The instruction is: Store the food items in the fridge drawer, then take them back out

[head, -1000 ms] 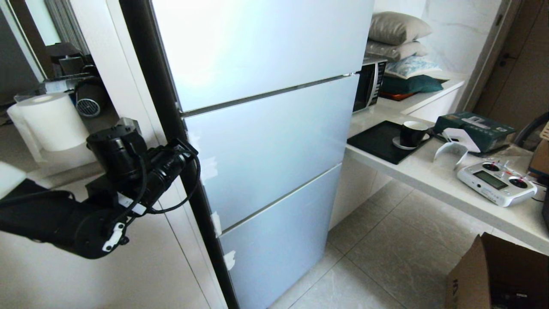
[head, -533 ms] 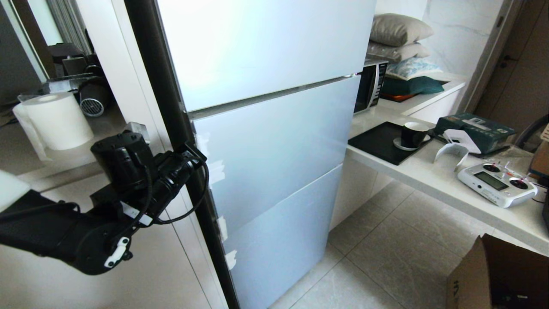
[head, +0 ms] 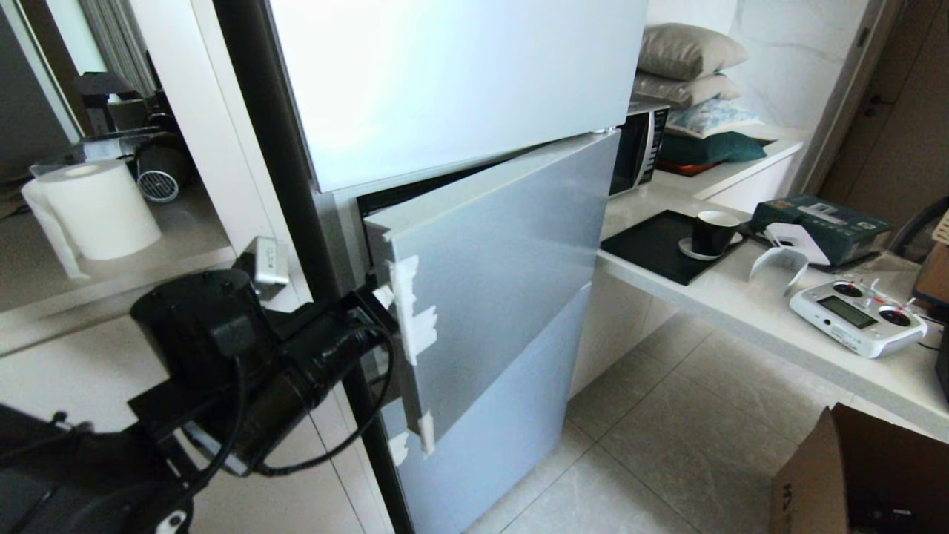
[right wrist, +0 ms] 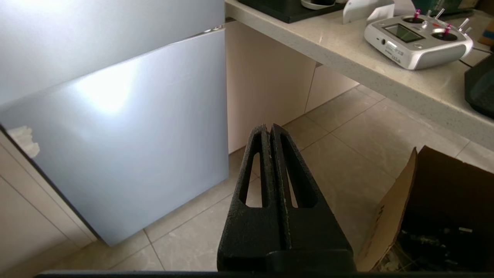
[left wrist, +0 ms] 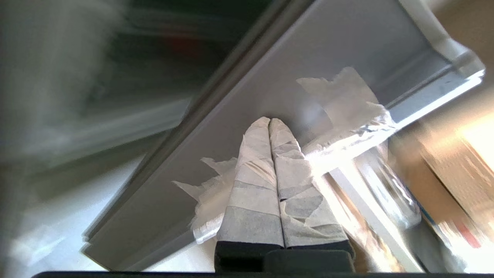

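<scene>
The middle fridge door [head: 511,252] stands partly open, hinged on its right side, with a dark gap above it. My left gripper [head: 376,299] is at the door's taped left edge. In the left wrist view its taped fingers [left wrist: 252,173] are shut together, and the left gripper [left wrist: 269,120] lies tip-first against the door's left side edge without clasping it. The food items and the fridge drawer are hidden; only a blurred red patch [left wrist: 182,43] shows in the dark interior. My right gripper [right wrist: 269,126] is shut and empty, hanging over the floor tiles.
A counter [head: 749,304] runs along the right with a black tray and cup [head: 713,230], a white remote controller [head: 858,315] and a microwave [head: 637,144]. An open cardboard box [head: 852,475] sits on the floor. A paper roll [head: 93,211] stands on the left shelf.
The middle fridge door has swung from shut to partly open. My left arm has drawn back toward me and lower, taking the door's left edge with it. The right arm has not moved.
</scene>
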